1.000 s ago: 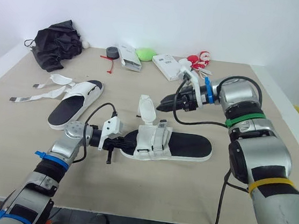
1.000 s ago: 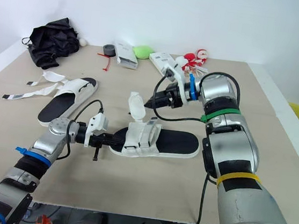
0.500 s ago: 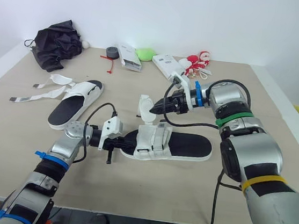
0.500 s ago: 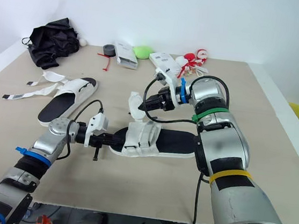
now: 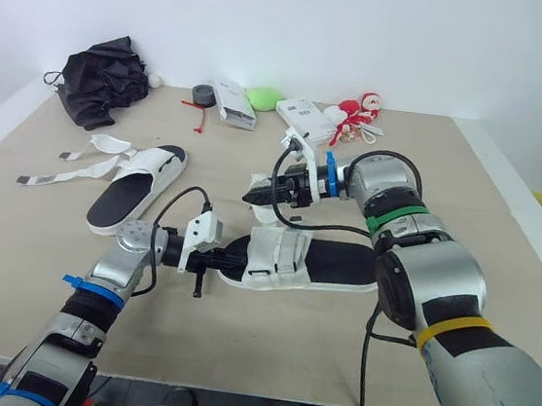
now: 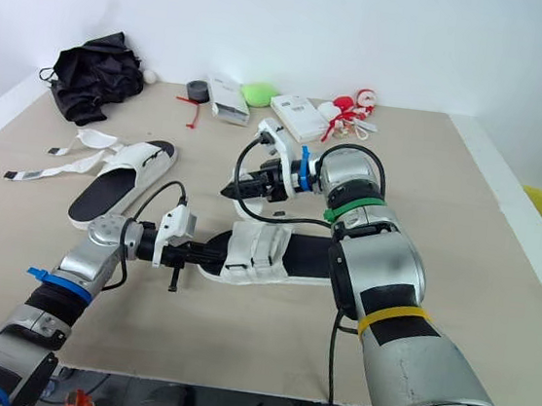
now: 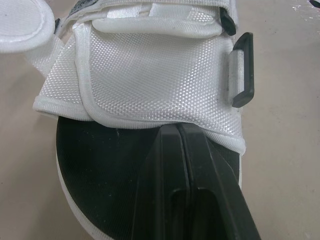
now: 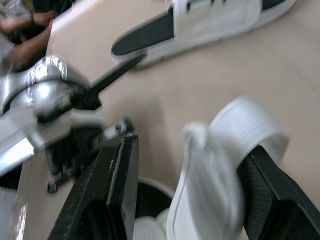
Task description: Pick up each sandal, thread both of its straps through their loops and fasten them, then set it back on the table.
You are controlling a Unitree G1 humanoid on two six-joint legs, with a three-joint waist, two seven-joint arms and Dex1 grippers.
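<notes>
The near sandal, black-soled with white straps, lies flat at the table's centre. Its front strap is folded across the upper beside a black loop. My left gripper is shut, its tips resting on the insole at the toe end. The sandal's other strap stands up loose, and my right gripper is open with this strap between its fingers. A second sandal lies at the left, with its straps spread out loose on the table.
Along the far edge sit a black cloth bundle, a grey tape roll, two white boxes, a green object and a red-and-white toy. Cables hang from both arms.
My right gripper has moved left across the table to the upright loose strap, which now sits between its fingers. The left arm and both sandals have stayed put.
</notes>
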